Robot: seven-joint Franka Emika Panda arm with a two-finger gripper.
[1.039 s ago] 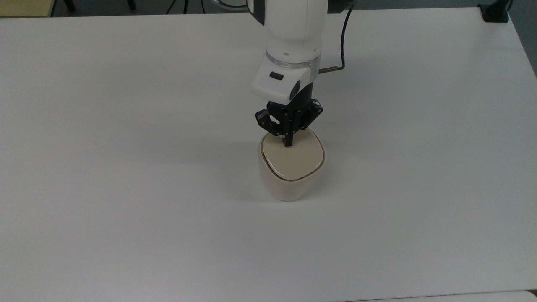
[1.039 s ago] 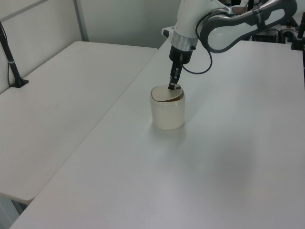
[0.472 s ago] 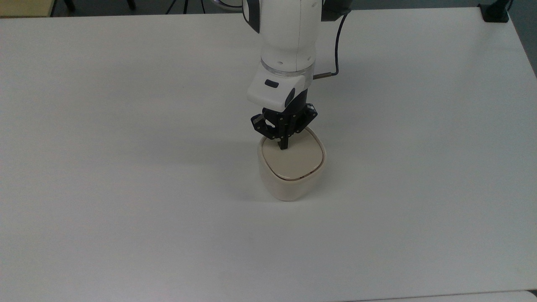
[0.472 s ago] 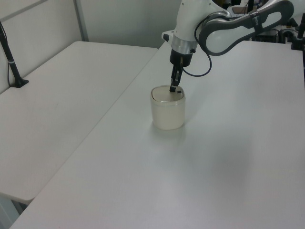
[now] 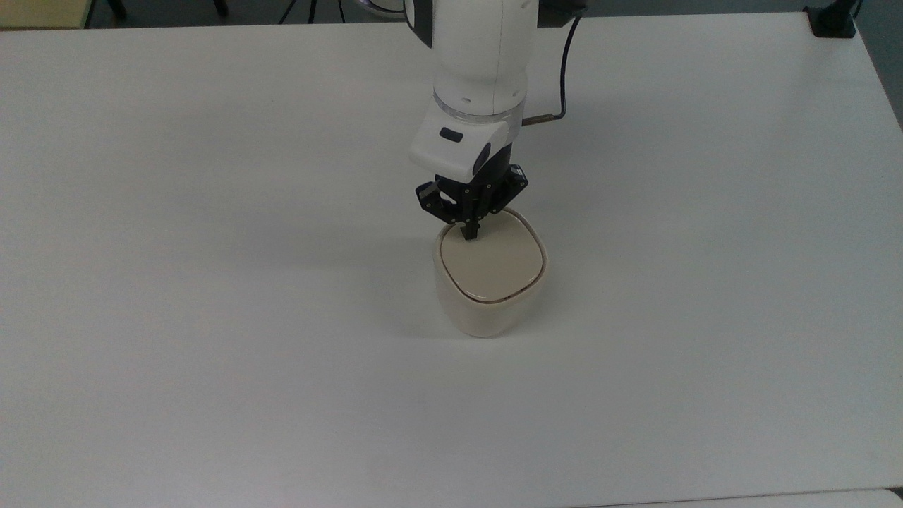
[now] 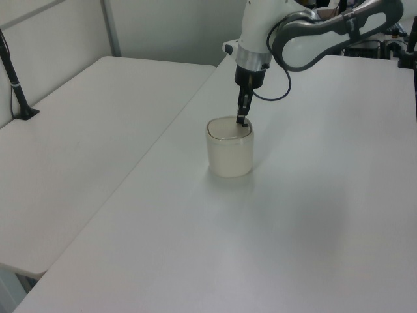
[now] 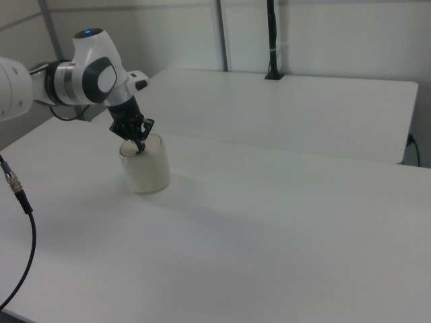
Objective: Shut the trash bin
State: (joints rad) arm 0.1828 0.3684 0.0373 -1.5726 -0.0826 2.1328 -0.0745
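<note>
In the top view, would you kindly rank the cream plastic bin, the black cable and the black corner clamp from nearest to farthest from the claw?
1. Cream plastic trash bin, directly under the claw.
2. Black cable, beside the white arm.
3. Black clamp, in the top view's upper right corner.

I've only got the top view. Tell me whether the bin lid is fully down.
Observer: In the left view the lid lies flat, level with the rim of the trash bin; no gap shows there.
Operator: Report where the gripper sits in height.
Observer: In the left view the gripper has its tip right at the lid's far edge; I cannot tell whether it touches.
Operator: Check the arm's tilt.
Observer: In the right view the gripper slants down toward the lid from the right view's left.
</note>
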